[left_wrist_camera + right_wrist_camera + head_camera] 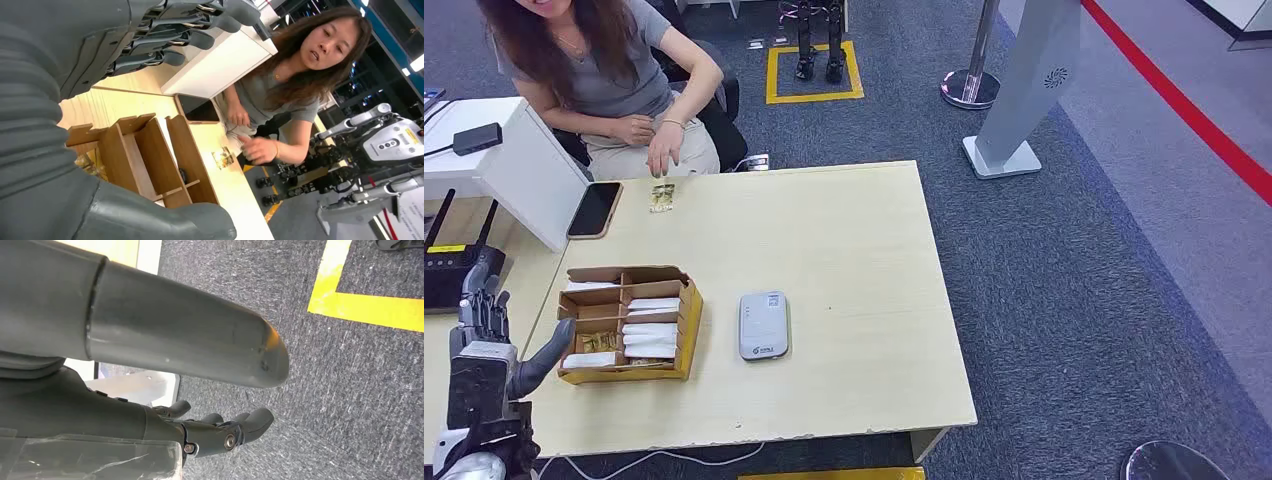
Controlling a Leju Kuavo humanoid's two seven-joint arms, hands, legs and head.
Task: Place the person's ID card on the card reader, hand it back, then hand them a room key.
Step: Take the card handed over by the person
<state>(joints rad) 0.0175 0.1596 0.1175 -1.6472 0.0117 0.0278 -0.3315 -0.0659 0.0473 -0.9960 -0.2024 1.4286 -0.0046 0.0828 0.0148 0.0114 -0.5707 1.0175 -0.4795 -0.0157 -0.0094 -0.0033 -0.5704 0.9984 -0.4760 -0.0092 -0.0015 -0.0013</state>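
A black phone (594, 209) lies near a white box (519, 165); possibly a router (449, 270) at the table's edge.

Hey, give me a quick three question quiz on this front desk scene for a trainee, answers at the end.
1. True or false: the ID card lies on the card reader.
2. What lies nearer the person's hand: A, the ID card; B, the card reader; C, the cardboard organizer?
3. The left hand holds ____.

Key:
1. False. The card lies on the table at its far edge, just under the person's hand and beside the phone; the reader sits apart, nearer the robot.
2. A.
3. Nothing. It hovers open beside the organizer.
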